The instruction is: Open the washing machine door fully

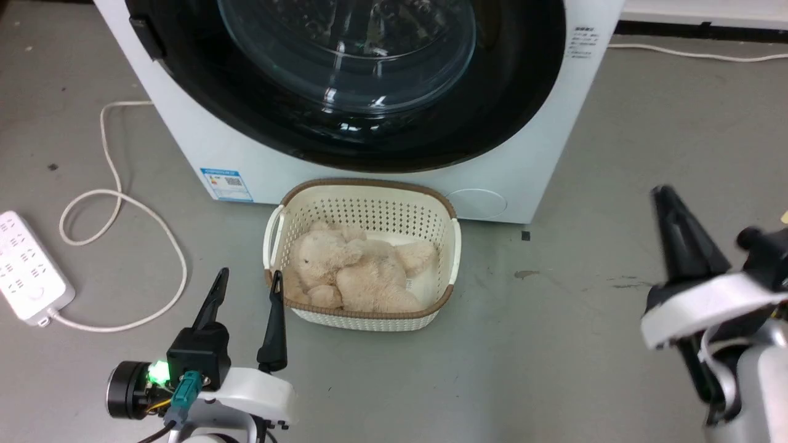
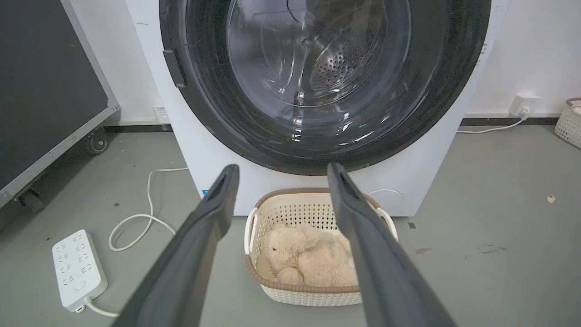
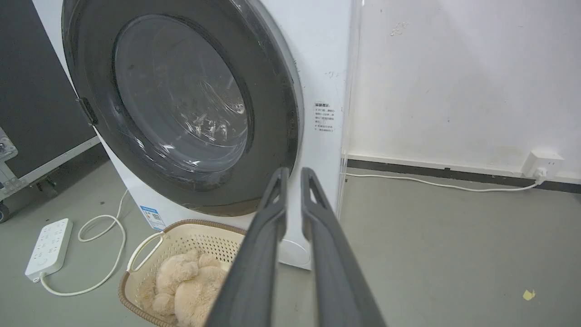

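Against the front of the washing machine (image 1: 203, 147), the washing machine door (image 1: 351, 55) sits closed, with both grippers off it.

Its glossy black rim lies flush with the white cabinet, and the steel drum shows through the domed glass. A small dark handle (image 2: 174, 68) sits on the rim's left side in the left wrist view. On the grey floor (image 1: 554, 344) just before the machine stands a cream basket (image 1: 363, 184) with a beige plush toy (image 1: 351, 271) lying in it. The left gripper (image 1: 250, 274) hangs low beside the basket's near left corner, its fingers spread wide and empty. The right gripper (image 3: 295, 171) is at the far right of the head view, well apart from the door, its fingers drawn narrow, almost together, holding nothing. A white power strip (image 1: 28, 264) lies on the floor to the left.
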Controlling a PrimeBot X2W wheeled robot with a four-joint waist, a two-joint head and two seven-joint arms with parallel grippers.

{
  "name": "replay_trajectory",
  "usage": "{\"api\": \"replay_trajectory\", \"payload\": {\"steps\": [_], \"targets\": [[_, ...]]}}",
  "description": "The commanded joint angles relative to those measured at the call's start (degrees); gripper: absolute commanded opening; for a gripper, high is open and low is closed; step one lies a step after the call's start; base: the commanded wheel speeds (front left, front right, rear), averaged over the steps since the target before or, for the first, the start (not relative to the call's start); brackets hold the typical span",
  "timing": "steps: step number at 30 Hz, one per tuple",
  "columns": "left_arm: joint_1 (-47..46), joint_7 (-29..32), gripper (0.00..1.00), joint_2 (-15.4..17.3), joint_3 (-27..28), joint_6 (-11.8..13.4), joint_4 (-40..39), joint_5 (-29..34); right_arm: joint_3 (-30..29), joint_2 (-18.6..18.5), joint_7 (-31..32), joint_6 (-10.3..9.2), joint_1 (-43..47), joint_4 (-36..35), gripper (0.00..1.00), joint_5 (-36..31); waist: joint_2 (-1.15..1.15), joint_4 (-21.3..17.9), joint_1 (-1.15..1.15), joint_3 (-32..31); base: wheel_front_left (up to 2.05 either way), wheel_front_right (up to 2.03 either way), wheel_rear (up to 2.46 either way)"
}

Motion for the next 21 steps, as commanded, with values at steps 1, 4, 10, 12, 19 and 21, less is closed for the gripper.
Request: {"api": "replay_trajectory", "payload": {"steps": [1,4,10,12,19,21], "targets": [[-1.1,-0.7,1.00,0.2,-0.3,0.3,-0.4,0.0,-0.4,-0.5,0.2,-0.02,-1.9,0.4,0.00,0.8,0.00,0.3,-0.01,0.3,0.00,0.00,0.00],[-1.4,-1.0,1.00,0.2,-0.6,0.5,-0.8,-0.1,-1.6,-0.2,1.2,-0.02,-4.7,1.9,0.00,3.1,0.00,0.7,-0.01,1.0,0.00,0.00,0.00],[-2.0,-1.8,1.00,0.3,-0.9,0.9,-1.4,-0.1,-5.3,1.3,4.2,-0.02,-11.3,5.9,0.00,8.6,0.00,1.6,-0.01,2.8,0.00,0.00,0.00],[-2.3,-2.0,1.00,0.3,-1.0,1.0,-1.7,-0.2,-6.4,1.4,5.2,-0.03,-13.7,7.5,0.00,9.9,0.00,1.9,-0.01,3.5,0.00,0.00,0.00],[-3.2,-2.8,1.00,0.4,-1.6,1.3,-2.2,-0.2,-10.2,1.7,9.3,-0.03,-22.3,13.9,0.00,14.2,0.00,3.2,-0.01,5.8,0.00,0.00,0.00],[-3.5,-3.1,1.00,0.3,-1.8,1.4,-2.4,-0.3,-11.0,1.7,10.4,-0.03,-24.6,15.5,0.00,14.9,0.00,3.6,-0.01,6.5,0.00,0.00,0.00]]}}
